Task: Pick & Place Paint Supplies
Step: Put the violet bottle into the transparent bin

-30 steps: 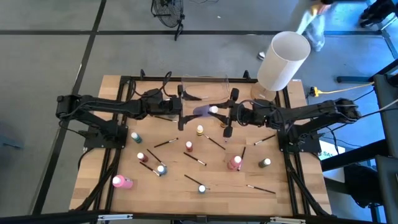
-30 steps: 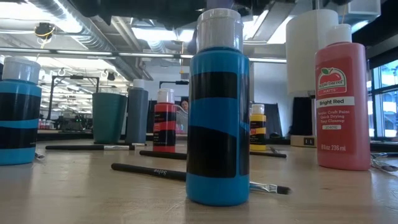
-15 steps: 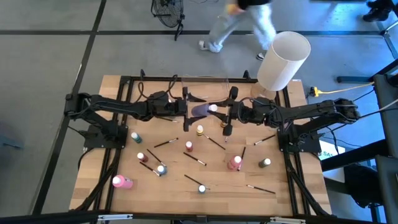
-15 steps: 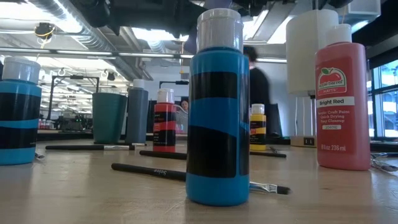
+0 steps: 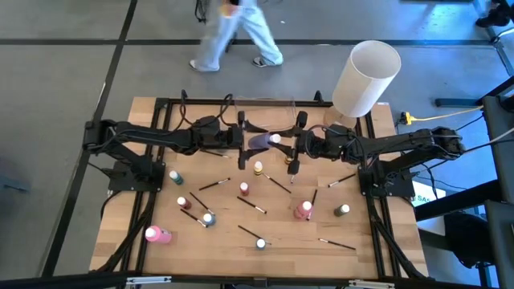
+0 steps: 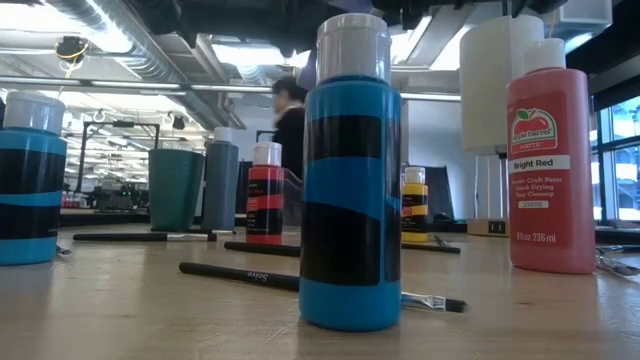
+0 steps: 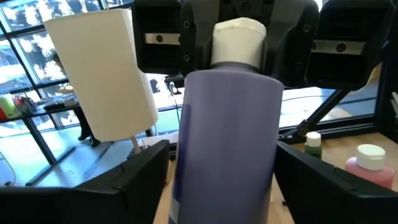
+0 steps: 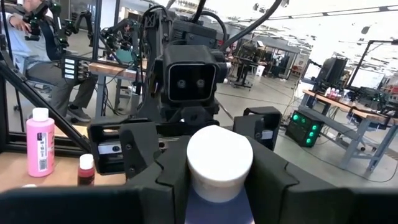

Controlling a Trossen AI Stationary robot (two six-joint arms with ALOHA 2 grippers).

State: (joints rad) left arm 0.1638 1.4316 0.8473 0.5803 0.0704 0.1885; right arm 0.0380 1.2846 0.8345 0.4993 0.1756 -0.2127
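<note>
Lilac bottle mid-air between tools, as we see it: right tool clamps cap end; left tool fingers wide around base; brushes on worktop.

A grey concrete floor crossed by dark seams surrounds the wooden counter. A person in pale trousers walks past its far side. Level across the counter, exposed ducts and strip lights line the ceiling. Tall windows stand at the right, and workbenches with equipment fill the room beyond.
</note>
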